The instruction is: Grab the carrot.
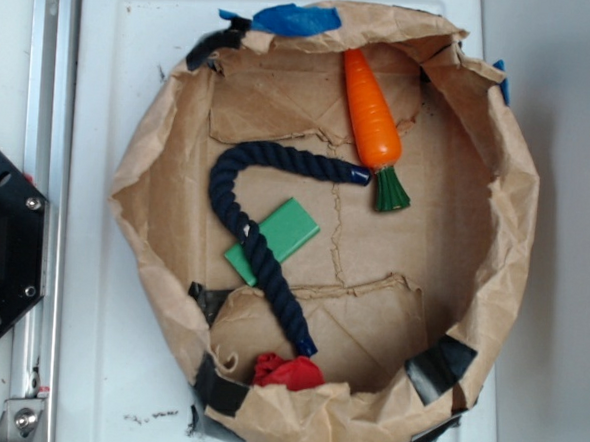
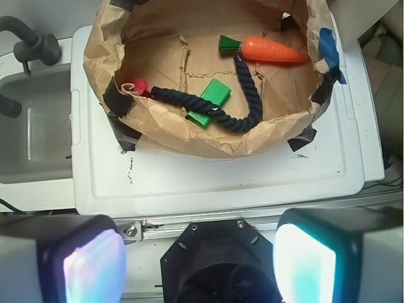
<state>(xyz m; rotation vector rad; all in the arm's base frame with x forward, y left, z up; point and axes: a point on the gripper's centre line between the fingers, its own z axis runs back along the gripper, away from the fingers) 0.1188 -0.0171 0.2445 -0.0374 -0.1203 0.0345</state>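
the carrot [image 1: 372,111] lies untouched on the floor of a crumpled brown paper ring [image 1: 515,224], near its wall, its green top [image 1: 389,190] pointing into the middle of the pen. one capped end of a dark blue rope [image 1: 237,212] sits just beside that green top; the rope then curls away across a flat green block [image 1: 277,238] and ends close to a small red cloth lump [image 1: 288,372] by the opposite wall. the ring rests on a white plastic lid [image 1: 113,90], patched with black and blue tape.

the gripper [image 2: 199,262] hangs well back from the pen, over the robot's black base, with nothing in it. its two pads [image 2: 91,268] stand wide apart at the bottom corners of the wrist view, and the carrot shows far off at the top of that view, beyond the near paper wall.

this looks like the very start of the job: the reach has not begun. the next move would seem to call for carrying the open claw up over the paper wall, across the rope, and down onto the orange body, jaws set across its width and clear of the rope end.
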